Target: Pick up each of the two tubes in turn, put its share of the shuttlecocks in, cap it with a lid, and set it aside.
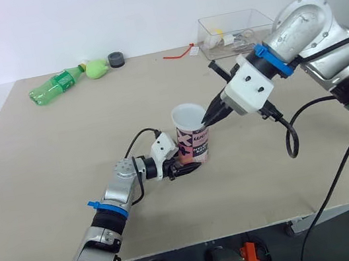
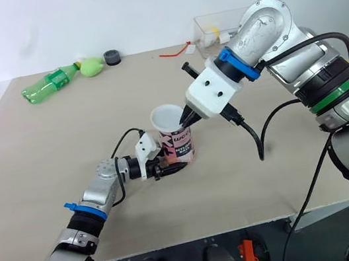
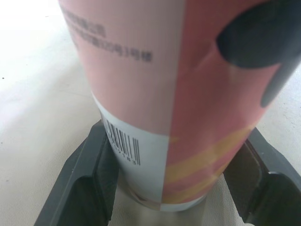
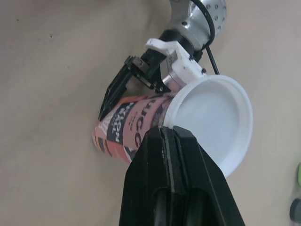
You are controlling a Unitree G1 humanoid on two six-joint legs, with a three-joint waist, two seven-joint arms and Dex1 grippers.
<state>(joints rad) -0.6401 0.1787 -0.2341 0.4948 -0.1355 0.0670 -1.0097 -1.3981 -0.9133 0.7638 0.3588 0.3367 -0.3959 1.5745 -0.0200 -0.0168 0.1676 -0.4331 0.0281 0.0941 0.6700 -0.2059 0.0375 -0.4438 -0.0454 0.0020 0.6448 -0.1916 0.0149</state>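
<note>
Left gripper point(image 1: 187, 167): closed on the tube point(image 1: 195, 144) low down, one finger point(image 3: 89, 174) on each side just above its base. The tube stands upright on the table point(image 1: 46, 165), near the middle and somewhat toward the front edge.

Right gripper point(image 1: 211, 117): fingers pinched together on the rim of the white lid point(image 4: 216, 117), which lies over the tube's mouth. Whether the lid is level and fully seated cannot be told.

Step in hand, as judged: capping. To do it well, the left grip should hold the base firm while the right centres the lid over the mouth, levels it and presses straight down. A pinch at one edge tends to tip the lid, so pressure may be needed on the far side.

Near the back edge, well apart: a green bottle point(image 1: 56, 85) and a clear box point(image 1: 256, 19).
</note>
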